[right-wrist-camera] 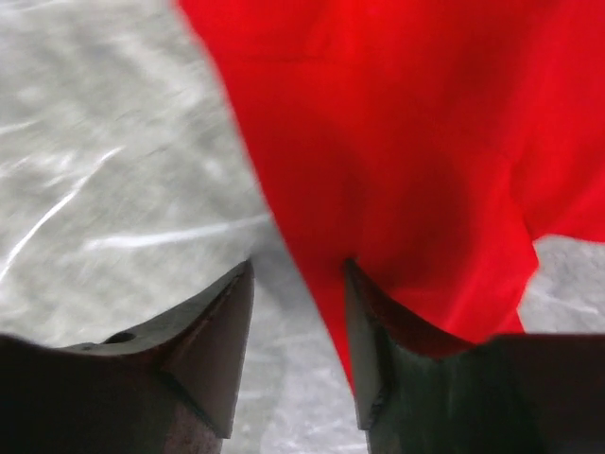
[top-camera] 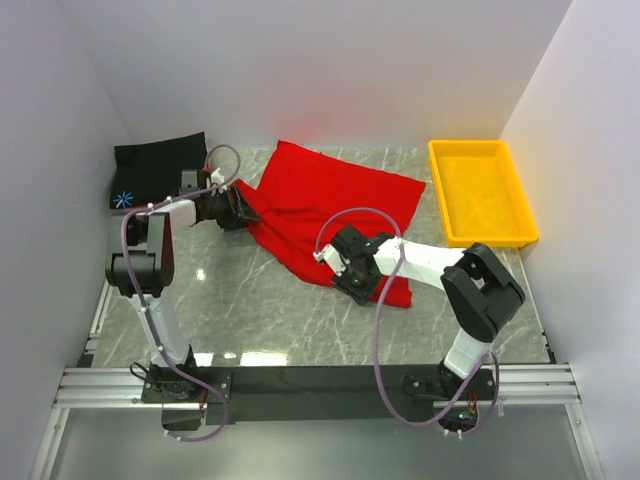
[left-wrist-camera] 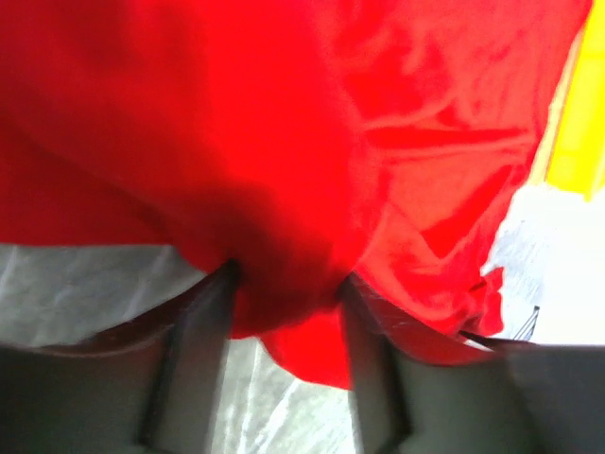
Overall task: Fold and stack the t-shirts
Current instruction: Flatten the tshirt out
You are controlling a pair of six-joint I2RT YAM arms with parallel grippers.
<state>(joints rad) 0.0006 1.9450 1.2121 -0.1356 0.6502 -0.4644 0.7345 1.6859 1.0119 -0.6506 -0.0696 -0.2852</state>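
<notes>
Lying rumpled near the middle of the marble table point(top-camera: 250, 310) is the red t-shirt point(top-camera: 335, 205). It sits askew to the table edges, with its longer run going from the far left toward the near right. Neck and hem cannot be told apart.

At the shirt's left edge, the left gripper point(top-camera: 240, 207) is closing on a bunch of red cloth, and its wrist view shows fabric packed between the fingers point(left-wrist-camera: 203, 364). The left arm rises from its base, bends at the elbow and reaches forward and rightward.

At the shirt's near edge sits the right gripper point(top-camera: 352, 275). Its jaws are partly apart. Bare marble shows between its fingers point(right-wrist-camera: 213, 345), and the cloth's edge lies in the gap against the other finger, not pinched. The right arm is folded, elbow out to the right, forearm pointing left.

In the far left corner lies the black t-shirt point(top-camera: 160, 162), folded flat, its starburst mark point(top-camera: 123, 198) nearest the wall. Well apart on the far right stands a yellow tray point(top-camera: 485, 195).
</notes>
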